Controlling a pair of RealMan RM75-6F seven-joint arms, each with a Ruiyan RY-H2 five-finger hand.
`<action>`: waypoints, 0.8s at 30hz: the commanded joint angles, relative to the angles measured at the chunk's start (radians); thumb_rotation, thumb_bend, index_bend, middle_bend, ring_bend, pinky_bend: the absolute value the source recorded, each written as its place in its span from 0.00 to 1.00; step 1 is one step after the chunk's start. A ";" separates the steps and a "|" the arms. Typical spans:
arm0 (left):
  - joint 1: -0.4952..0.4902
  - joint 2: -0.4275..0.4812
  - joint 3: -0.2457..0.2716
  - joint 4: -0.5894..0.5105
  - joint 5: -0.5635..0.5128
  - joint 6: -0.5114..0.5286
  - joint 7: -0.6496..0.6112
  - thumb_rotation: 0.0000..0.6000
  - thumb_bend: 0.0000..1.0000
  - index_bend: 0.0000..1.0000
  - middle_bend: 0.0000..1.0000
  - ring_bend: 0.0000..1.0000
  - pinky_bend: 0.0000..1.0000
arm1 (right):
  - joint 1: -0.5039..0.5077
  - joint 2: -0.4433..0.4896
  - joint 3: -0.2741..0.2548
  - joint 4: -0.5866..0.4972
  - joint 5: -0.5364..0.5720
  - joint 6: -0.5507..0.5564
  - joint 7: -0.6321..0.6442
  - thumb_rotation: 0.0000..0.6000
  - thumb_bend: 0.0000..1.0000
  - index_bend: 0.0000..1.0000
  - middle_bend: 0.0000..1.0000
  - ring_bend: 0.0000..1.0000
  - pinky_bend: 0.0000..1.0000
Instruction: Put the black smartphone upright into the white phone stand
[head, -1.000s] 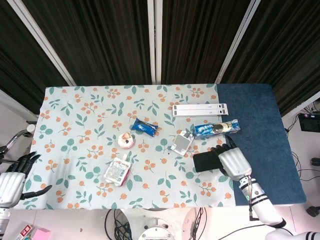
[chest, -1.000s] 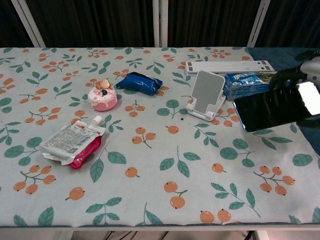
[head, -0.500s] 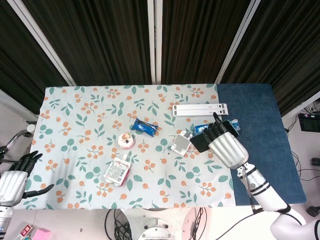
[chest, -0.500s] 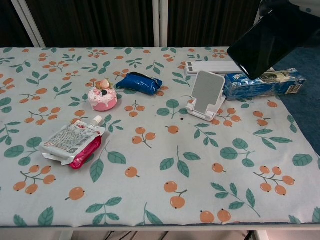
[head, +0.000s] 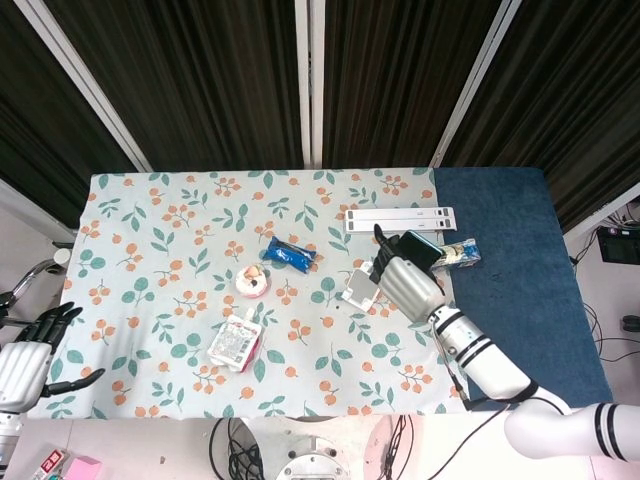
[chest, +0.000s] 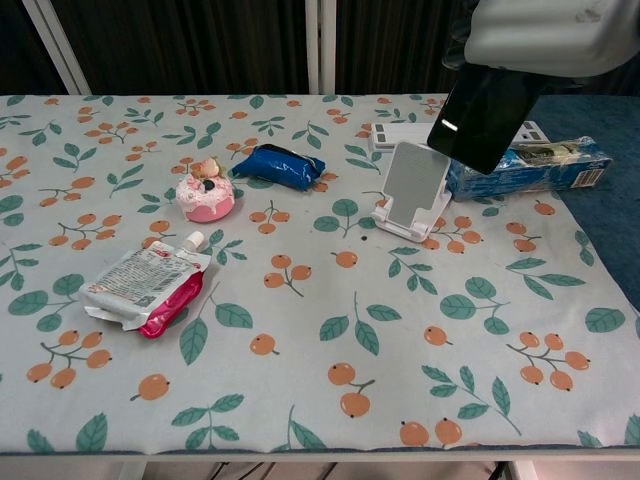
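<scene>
Black smartphone (chest: 484, 118) screen shows from both chest and head view.

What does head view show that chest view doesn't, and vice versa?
Head only: the left hand, open, off the table's near left corner.
Both: the phone's dark screen tilted in the air just above the stand, not yet in it.
Both: the right hand holding the phone, the stand, blue packet, pink cake, pouch, white strip.
</scene>
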 joint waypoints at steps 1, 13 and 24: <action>0.000 -0.002 0.001 0.005 0.001 0.000 -0.005 0.26 0.00 0.10 0.06 0.09 0.25 | 0.078 -0.063 -0.012 -0.021 0.123 0.046 -0.099 1.00 0.21 0.54 0.41 0.43 0.00; 0.009 -0.011 0.001 0.045 -0.012 0.002 -0.048 0.26 0.00 0.10 0.07 0.09 0.25 | 0.222 -0.183 -0.073 0.022 0.291 0.132 -0.201 1.00 0.21 0.54 0.41 0.43 0.00; 0.010 -0.013 0.001 0.065 -0.013 0.003 -0.077 0.26 0.00 0.10 0.06 0.09 0.25 | 0.321 -0.203 -0.133 0.035 0.359 0.146 -0.224 1.00 0.21 0.54 0.41 0.43 0.00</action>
